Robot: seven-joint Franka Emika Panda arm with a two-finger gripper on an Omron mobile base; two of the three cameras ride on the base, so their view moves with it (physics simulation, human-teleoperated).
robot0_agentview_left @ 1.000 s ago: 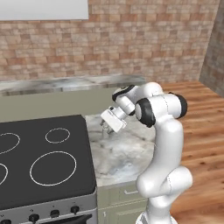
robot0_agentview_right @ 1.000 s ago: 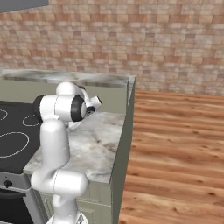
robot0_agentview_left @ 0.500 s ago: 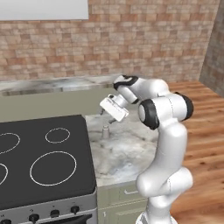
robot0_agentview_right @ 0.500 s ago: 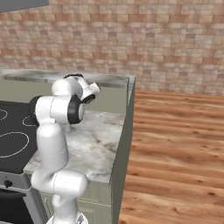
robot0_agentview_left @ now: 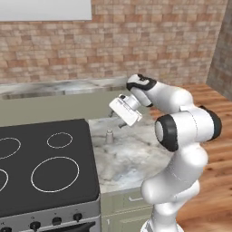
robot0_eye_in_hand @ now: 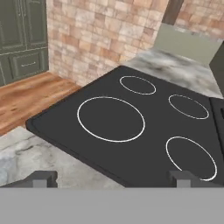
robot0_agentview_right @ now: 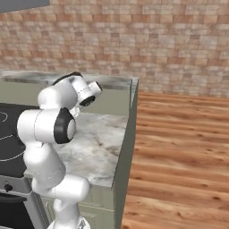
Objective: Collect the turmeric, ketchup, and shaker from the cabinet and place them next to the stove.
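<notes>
The small grey shaker point(robot0_agentview_left: 109, 136) stands upright on the marble counter point(robot0_agentview_left: 133, 156), just right of the stove point(robot0_agentview_left: 45, 158). My gripper point(robot0_agentview_left: 116, 119) hangs open and empty above the shaker and a little to its right, clear of it. In the hand view the gripper point(robot0_eye_in_hand: 113, 178) looks down across the black stove point(robot0_eye_in_hand: 131, 131) with its white ring outlines, and its two fingertips point(robot0_eye_in_hand: 41, 178) stand wide apart with nothing between them. The turmeric, the ketchup and the cabinet are out of view.
A brick wall point(robot0_agentview_left: 136, 45) backs the counter. The counter point(robot0_agentview_right: 98, 138) ends at a green side panel point(robot0_agentview_right: 127, 147), with wooden floor point(robot0_agentview_right: 179, 152) to the right. Dark green floor cupboards point(robot0_eye_in_hand: 22, 39) stand beyond the stove in the hand view.
The hand has lifted up and back from the counter, leaving the shaker standing beside the stove. The jaws have stayed wide open.
</notes>
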